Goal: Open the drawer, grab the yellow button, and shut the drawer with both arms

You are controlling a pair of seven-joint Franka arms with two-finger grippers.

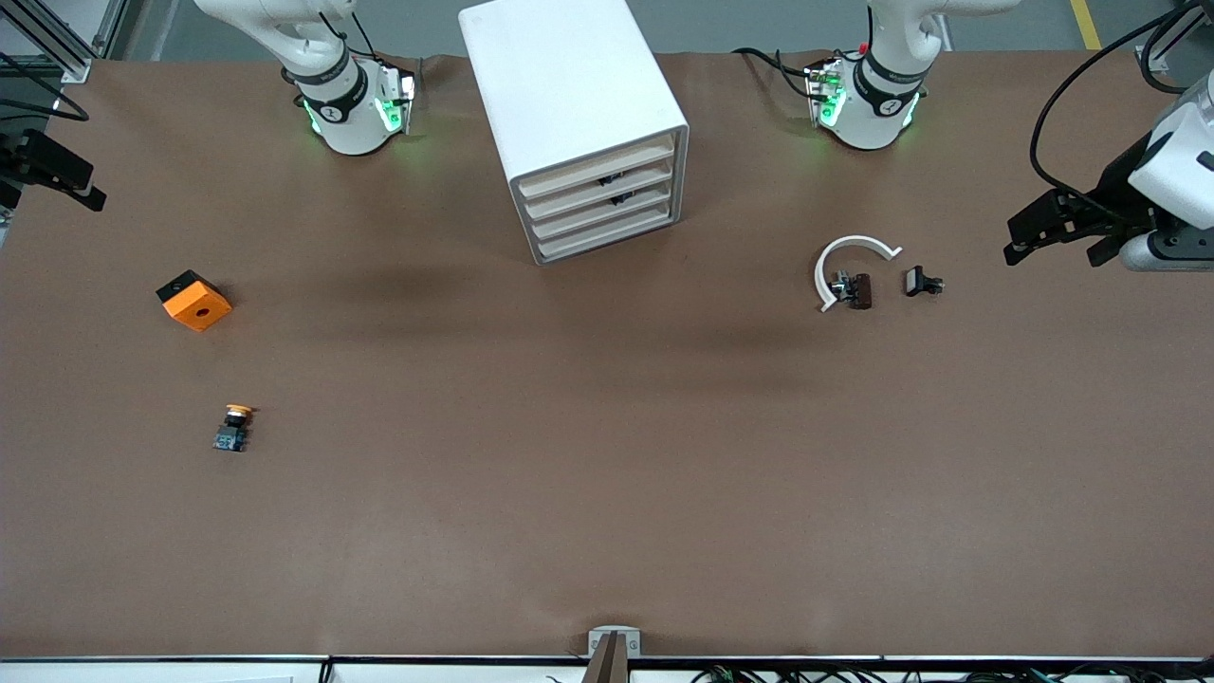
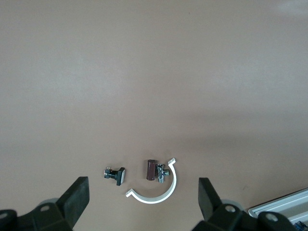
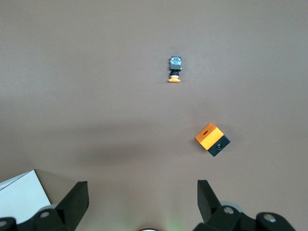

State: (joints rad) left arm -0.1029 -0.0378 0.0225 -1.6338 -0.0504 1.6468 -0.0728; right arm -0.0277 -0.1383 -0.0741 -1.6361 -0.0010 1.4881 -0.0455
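Observation:
The button (image 1: 233,428), with a yellow-orange cap, black body and blue base, lies on the table toward the right arm's end, nearer to the front camera than the orange cube (image 1: 194,301). It also shows in the right wrist view (image 3: 174,70). The white drawer cabinet (image 1: 597,204) stands between the arm bases with all its drawers shut. My left gripper (image 1: 1020,242) is open and empty over the table's edge at the left arm's end; its jaws stand wide apart in the left wrist view (image 2: 144,192). My right gripper (image 1: 85,188) is open and empty (image 3: 143,192) over the right arm's end.
A white arc (image 1: 847,261) with a small brown part (image 1: 858,290) and a black clip part (image 1: 922,282) lie toward the left arm's end; they also show in the left wrist view (image 2: 156,195). The orange cube also shows in the right wrist view (image 3: 210,137).

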